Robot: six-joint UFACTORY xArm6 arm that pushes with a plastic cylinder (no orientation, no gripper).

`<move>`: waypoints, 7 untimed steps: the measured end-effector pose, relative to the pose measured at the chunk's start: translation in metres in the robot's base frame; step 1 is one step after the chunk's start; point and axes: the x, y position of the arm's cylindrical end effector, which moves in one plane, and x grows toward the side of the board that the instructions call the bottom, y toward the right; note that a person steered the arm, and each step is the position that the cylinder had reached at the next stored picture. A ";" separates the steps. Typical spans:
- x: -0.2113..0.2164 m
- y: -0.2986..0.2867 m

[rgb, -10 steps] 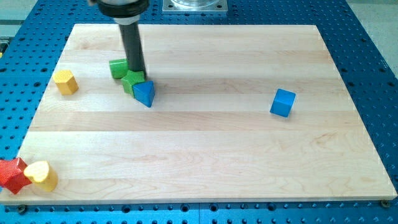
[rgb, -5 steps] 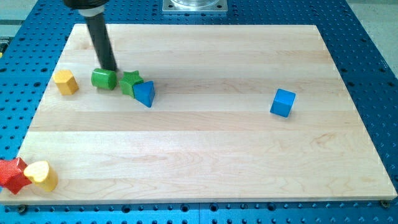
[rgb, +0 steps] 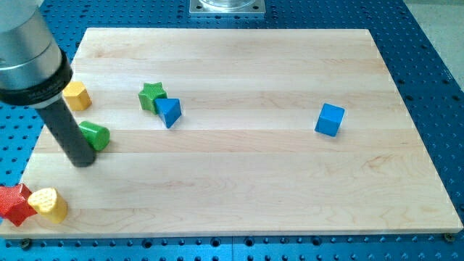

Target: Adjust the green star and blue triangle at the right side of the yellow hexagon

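At the view's left, my tip (rgb: pixel 83 161) is seen beside a rounded green block (rgb: pixel 95 135); no pincer is fitted, so nothing is grasped. The yellow hexagon (rgb: pixel 77 96) lies above it. The green star (rgb: pixel 152 95) and blue triangle (rgb: pixel 170 112) sit touching, further right. The hexagon could be knocked away if the rod is swung carelessly.

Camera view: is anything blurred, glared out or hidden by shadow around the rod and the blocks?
Camera view: lighting is even, with no glare on the board. The rod's upper body at the view's top left looks large and slightly soft; my tip is sharp, touching the green block. Green star, blue triangle and yellow hexagon are crisp, with faint shadows only.
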 end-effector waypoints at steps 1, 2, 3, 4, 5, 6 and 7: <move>-0.014 0.006; -0.014 0.058; -0.031 0.147; -0.064 0.148; -0.077 0.096; -0.079 0.067; -0.079 0.100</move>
